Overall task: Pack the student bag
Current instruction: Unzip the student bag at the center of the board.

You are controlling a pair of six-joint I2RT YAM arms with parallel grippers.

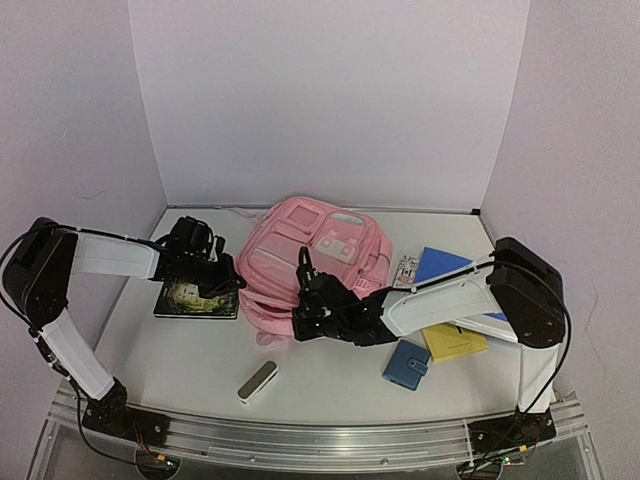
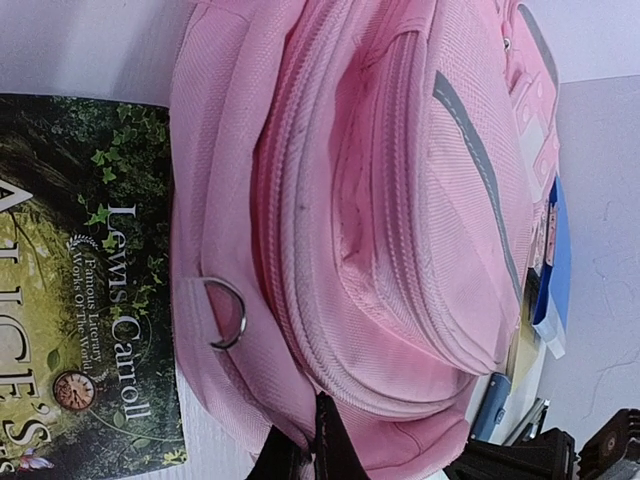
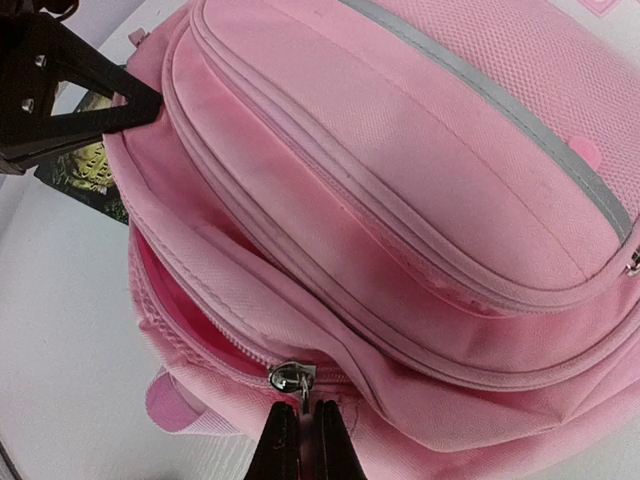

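Note:
The pink student bag (image 1: 312, 258) lies flat in the middle of the table, its near end toward the arms. My left gripper (image 1: 233, 285) is shut on the fabric at the bag's left edge; in the left wrist view the jaws (image 2: 305, 452) pinch pink cloth next to a metal D-ring (image 2: 228, 312). My right gripper (image 1: 298, 323) is shut on the zip pull at the bag's near edge. In the right wrist view the gripper (image 3: 303, 432) holds the pull just below the metal slider (image 3: 290, 377). The main zip gapes to the left of the slider, showing darker pink inside (image 3: 185, 305).
A dark green Lewis Carroll book (image 1: 196, 298) lies left of the bag under the left gripper. A white oblong case (image 1: 257, 382) lies near the front. A blue wallet (image 1: 406, 364), a yellow notebook (image 1: 455, 342), a blue book (image 1: 440, 265) and a small packet (image 1: 405, 270) lie at the right.

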